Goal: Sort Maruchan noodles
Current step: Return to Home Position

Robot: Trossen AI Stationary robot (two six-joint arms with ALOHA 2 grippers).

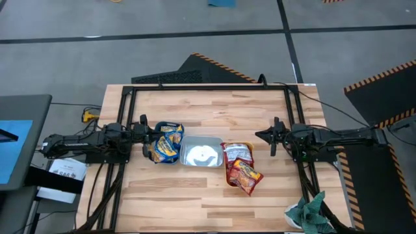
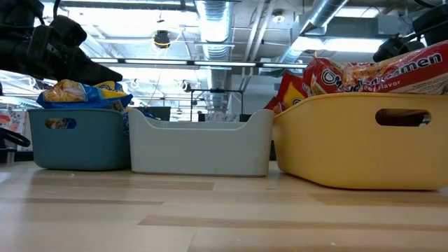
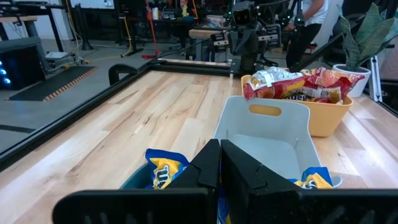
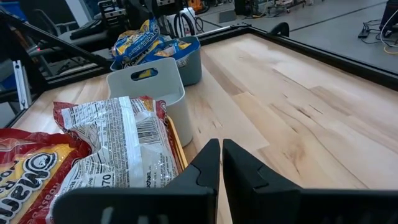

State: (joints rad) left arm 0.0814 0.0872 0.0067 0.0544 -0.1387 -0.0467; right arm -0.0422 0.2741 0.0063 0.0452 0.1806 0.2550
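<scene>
Hovering at either side of a row of three bins, both arms hold nothing. The left gripper has its fingers pressed together with nothing between them, and the right gripper is closed on nothing as well.

The yellow-and-blue noodle packets are heaped in the teal bin, just ahead of and below the left jaws. The red noodle packets are piled in the yellow bin, ahead of the right jaws and off to one side, with one leaning out over the rim. A pale bin stands between the two, touching or nearly touching each. No packet lies loose on the table, so the sorting looks finished.

Should a packet need lifting again, it looks light. The crinkly film is likely slick, and the dry noodle block inside is likely brittle. A hold across the short width of the flat body, or on a sealed end seam, seems safest. A hard squeeze risks cracking the block, and a loose pinch on the wrapper alone may slip.
</scene>
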